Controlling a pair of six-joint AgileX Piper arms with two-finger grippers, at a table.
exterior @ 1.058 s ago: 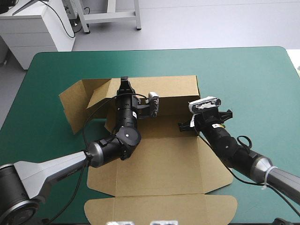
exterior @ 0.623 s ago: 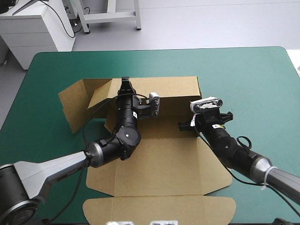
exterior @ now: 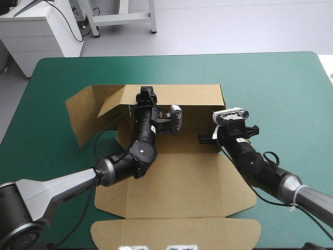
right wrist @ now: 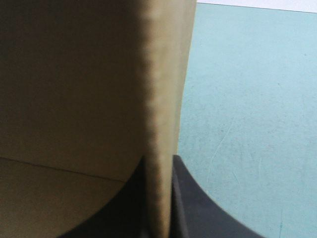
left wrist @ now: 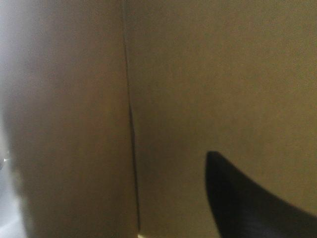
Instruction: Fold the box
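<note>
Table (exterior: 270,78): teal-green cover, with one item on it.

Box (exterior: 177,182): brown board, partly set up. It lies around the middle of the table, a little toward the left edge, and reaches nearly to the near edge.

Lid (exterior: 171,177): the broadest panel. It lies flat on the cover on the near side of the tray. A tuck flap (exterior: 177,233) with rounded corners lies flat beyond it, close to the near edge of the table.

Rear wall (exterior: 192,95): raised along the far side of the box.

Left-hand flap (exterior: 83,117): splayed outward toward the left edge of the table, partly lifted and not tucked.

Right-hand wall (right wrist: 161,89): upright. In the right wrist view its cut edge runs straight up from between the fingers. Bare teal-green cover lies on its outer side, and the inner board with a crease lies on the other side.

Left gripper (exterior: 146,95): reaches over the tray and is at the top edge of the rear wall, toward that wall's left end. The left wrist view is almost filled by brown board at close range, with one crease running through it. This gripper is spread.

Right gripper (right wrist: 158,159): at the right-hand wall. Its two black fingers (right wrist: 198,208) are nearly together, pinching that wall's edge, one inside the box and one outside.
</note>
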